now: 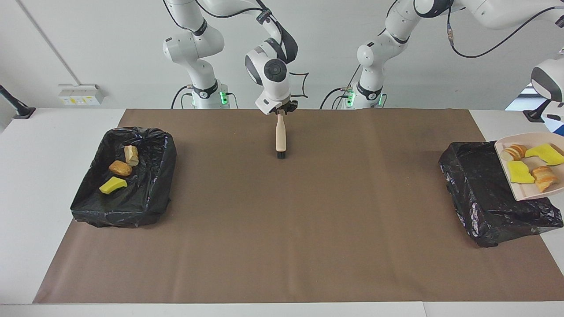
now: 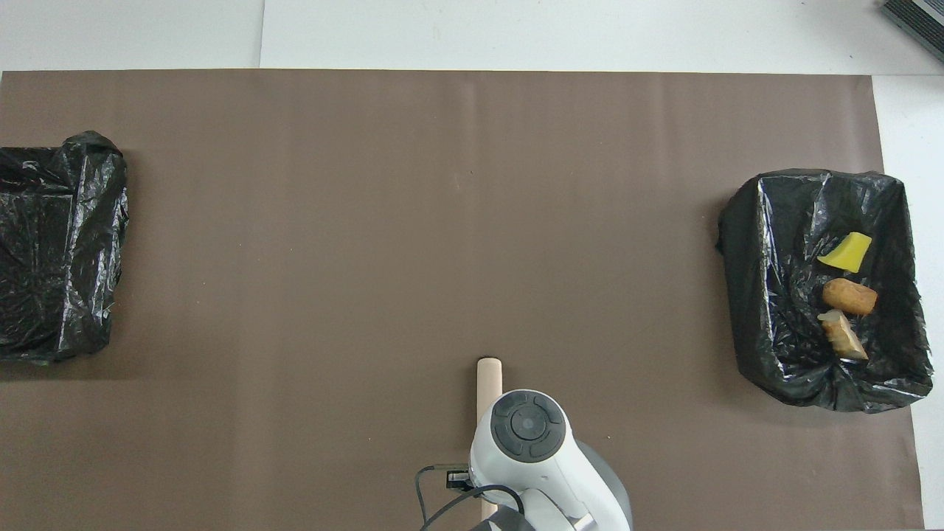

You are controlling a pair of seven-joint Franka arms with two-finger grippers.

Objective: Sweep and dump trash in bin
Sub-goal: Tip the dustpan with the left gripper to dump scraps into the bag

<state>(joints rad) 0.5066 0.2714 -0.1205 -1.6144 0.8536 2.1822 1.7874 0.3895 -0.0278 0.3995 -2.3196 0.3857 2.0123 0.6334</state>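
Below the right hand (image 1: 282, 108), close to the robots at the middle of the counter (image 1: 44, 176), a wooden-handled brush (image 1: 280, 132) lies on the brown paper mat (image 1: 282, 229). Its handle top is at the hand and its black bristles are at the end away from the robots. Whether this hand is gripping the handle or has let go I cannot tell. In the overhead view the right arm's white wrist covers most of the brush, leaving only the tip showing. Off toward the right arm's end from that hand sits a bin lined with a black bag (image 1: 145, 193). In it lie three pieces of trash: a pale bread lump (image 1: 131, 155), a brown lump (image 1: 120, 168) touching it, and a yellow wedge (image 1: 113, 185) just beside them. The left hand is out of picture and closed. The beige dustpan (image 1: 520, 191) hangs in the air by it, with the handle cut off at the edge of the facing view. Under the dustpan, at the left arm's end of the counter, stands a second black-lined bin (image 1: 480, 198). The pan covers the bin's outer side, its open lip turned toward the bin's middle. The pan carries four pieces: two yellow wedges (image 1: 520, 172) and two sliced bread lumps (image 1: 544, 178).
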